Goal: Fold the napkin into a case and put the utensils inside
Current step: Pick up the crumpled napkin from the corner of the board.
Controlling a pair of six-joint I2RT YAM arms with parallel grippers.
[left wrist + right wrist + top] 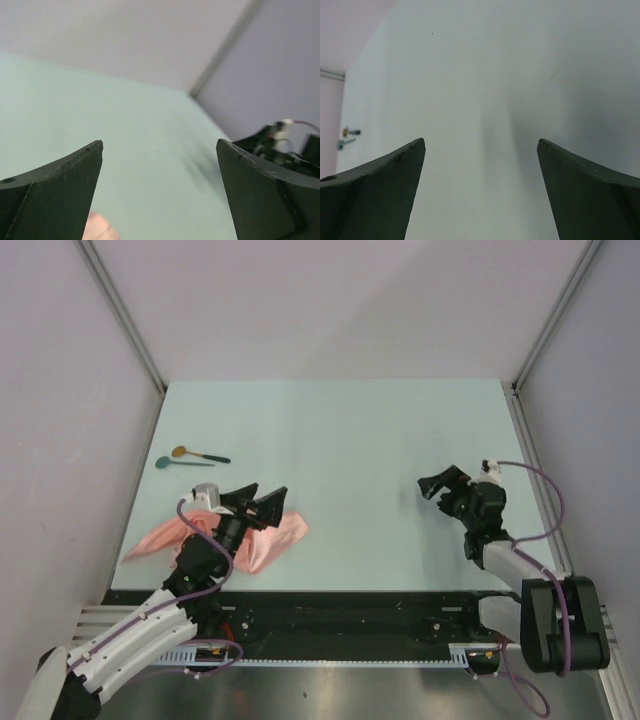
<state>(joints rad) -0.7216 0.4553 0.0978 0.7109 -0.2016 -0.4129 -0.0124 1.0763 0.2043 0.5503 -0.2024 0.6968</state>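
The salmon-pink napkin (270, 537) lies crumpled near the table's front left, partly under my left arm; a small corner of it shows in the left wrist view (99, 229). My left gripper (256, 500) hovers over the napkin, open and empty. Two spoons lie at the far left: one with a golden-brown bowl (200, 454), one with a teal-green bowl (182, 463); they also show tiny in the right wrist view (347, 138). My right gripper (437, 486) is open and empty over bare table at the right.
The pale green table (350, 430) is bounded by grey walls at back and sides. A black rail runs along the front edge (400, 610). The right arm shows in the left wrist view (285, 142).
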